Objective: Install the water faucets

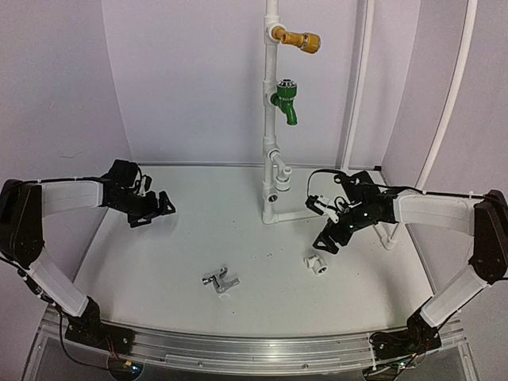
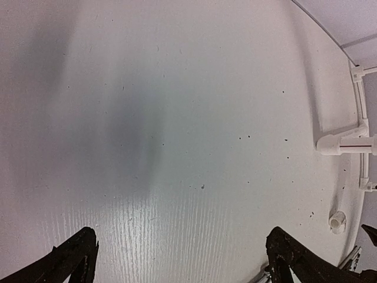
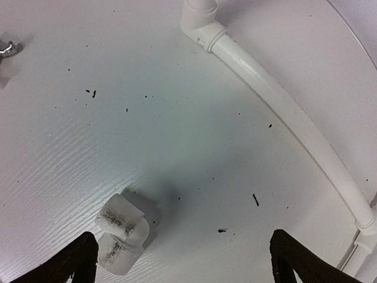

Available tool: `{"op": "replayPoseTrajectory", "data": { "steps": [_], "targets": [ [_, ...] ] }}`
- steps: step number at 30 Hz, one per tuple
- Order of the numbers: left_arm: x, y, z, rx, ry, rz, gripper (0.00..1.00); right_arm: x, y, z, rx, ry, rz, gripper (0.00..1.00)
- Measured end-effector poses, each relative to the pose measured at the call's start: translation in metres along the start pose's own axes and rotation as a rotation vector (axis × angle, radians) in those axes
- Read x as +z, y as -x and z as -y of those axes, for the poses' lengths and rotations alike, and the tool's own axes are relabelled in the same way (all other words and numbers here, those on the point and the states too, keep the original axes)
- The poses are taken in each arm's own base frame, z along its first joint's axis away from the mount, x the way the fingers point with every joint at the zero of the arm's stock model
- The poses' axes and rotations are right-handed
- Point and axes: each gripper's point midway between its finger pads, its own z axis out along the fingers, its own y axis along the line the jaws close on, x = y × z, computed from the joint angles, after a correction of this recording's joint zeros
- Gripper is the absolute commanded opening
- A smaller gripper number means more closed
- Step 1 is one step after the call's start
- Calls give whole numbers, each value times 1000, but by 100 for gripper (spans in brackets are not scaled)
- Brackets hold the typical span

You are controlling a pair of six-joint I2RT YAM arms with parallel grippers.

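The silver metal tap (image 1: 220,280) lies on the white table near the front centre, and only its tip (image 3: 6,47) shows at the right wrist view's left edge. The white plastic fitting (image 1: 315,262) lies to its right. My right gripper (image 1: 325,240) hovers open just above and behind the fitting. In the right wrist view the fitting (image 3: 122,233) sits beside the left finger (image 3: 76,259), inside the wide gap of the gripper (image 3: 184,253). Far from both pieces, my left gripper (image 1: 163,208) hangs open over bare table at the left, its gap (image 2: 182,247) holding nothing.
An upright white pipe stand (image 1: 272,143) rises at the back centre with a yellow-brass tap (image 1: 300,39) and a green tap (image 1: 286,101) on it. Its base pipe (image 3: 283,106) runs along the table near my right gripper. White flat walls enclose the table's back and sides.
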Motion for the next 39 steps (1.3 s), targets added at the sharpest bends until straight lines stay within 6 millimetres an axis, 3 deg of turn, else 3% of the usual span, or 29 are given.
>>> {"op": "replayPoseTrajectory", "data": {
  "steps": [13,22,33,39],
  "targets": [
    [-25,15,15,-3,-34,79,100,29,-44,-37,-94,72,-254,86],
    [-28,16,16,-14,-37,86,100,42,-47,-43,-140,113,-342,66],
    [-38,20,22,-5,-57,110,100,46,-61,-48,-145,142,-399,51],
    [-48,22,31,6,-90,128,100,49,-64,-51,-154,151,-412,34]
  ]
}}
